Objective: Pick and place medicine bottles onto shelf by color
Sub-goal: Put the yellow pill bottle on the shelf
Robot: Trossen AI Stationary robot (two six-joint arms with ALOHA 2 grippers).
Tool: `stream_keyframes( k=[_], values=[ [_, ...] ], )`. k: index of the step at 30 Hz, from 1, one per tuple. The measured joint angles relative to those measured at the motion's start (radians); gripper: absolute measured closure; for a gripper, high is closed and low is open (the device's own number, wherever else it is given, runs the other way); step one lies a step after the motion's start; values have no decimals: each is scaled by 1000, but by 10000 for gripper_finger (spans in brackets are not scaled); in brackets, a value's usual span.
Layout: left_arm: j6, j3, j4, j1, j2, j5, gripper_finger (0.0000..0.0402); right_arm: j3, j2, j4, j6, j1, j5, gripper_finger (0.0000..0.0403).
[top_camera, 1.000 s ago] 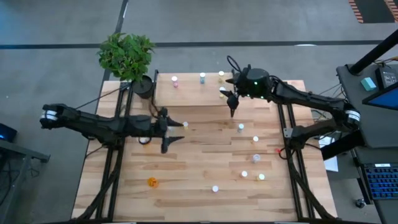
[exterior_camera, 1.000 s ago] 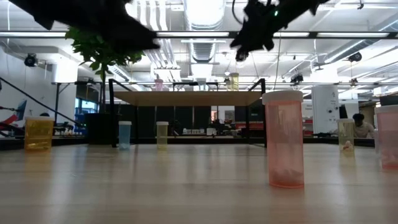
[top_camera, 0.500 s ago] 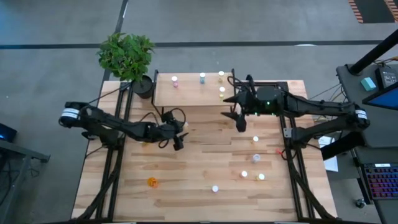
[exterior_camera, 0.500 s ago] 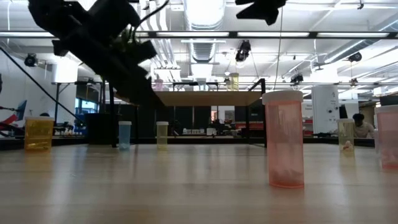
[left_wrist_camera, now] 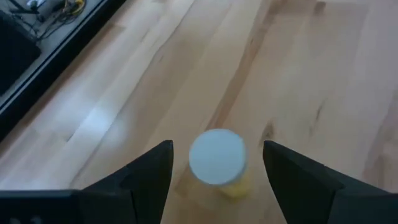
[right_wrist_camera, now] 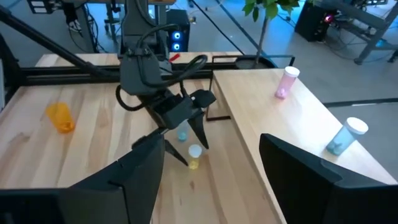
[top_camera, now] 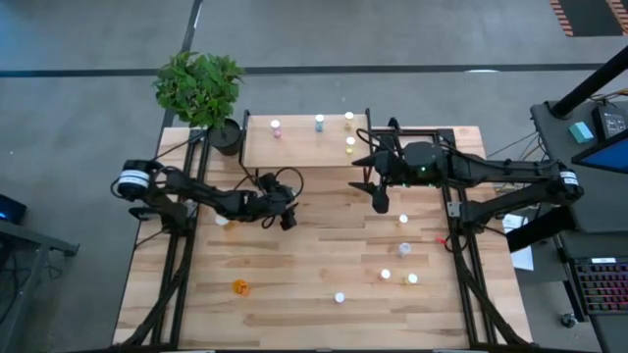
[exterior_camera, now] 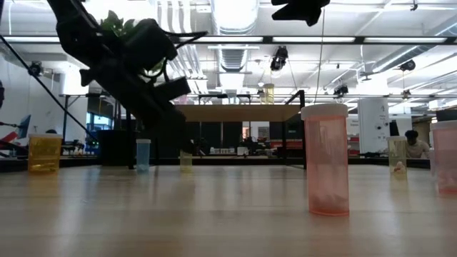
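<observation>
Over yellowish bottle: left gripper lowered since earlier, wide; right gripper wide, shifted sideways.

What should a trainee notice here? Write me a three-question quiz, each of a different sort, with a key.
1. True or false: the left gripper has its fingers shut on a pink bottle.
2. Where is the orange bottle? A: on the shelf. B: on the table, toward its near left part. C: in the right gripper.
3. Fill in: the right gripper's fingers are ___.

Key: 1 false: they are open, and the yellow bottle shows between them in the left wrist view. 2 B. 3 open.
</observation>
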Motion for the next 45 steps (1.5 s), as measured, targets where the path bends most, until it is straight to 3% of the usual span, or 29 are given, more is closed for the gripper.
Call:
stream_keyframes(
  k=[4, 17, 24, 30, 37, 41, 45],
  values=[
    [-1, 0, 29, 0, 9, 0, 184, 0, 0, -5, 3, 0, 0, 151],
    [-28, 0, 28, 0, -11, 3, 303, 0, 0, -17, -4, 0, 0, 152],
    [-49, 1, 32, -2, -13, 21, 299, 0, 0, -31, -4, 0, -1, 156],
    [-53, 65, 4, -44, -67, 197, 297, 0, 0, -48, -4, 0, -1, 158],
    [10, 249, -281, -71, -198, 215, 296, 0, 0, -48, -18, 0, -2, 158],
    [103, 375, -413, -63, -277, 176, 296, 0, 0, -47, -21, 0, -2, 158],
    [181, 458, -517, -32, -326, 8, 296, -1, 0, -48, -18, 0, -2, 158]
  ],
)
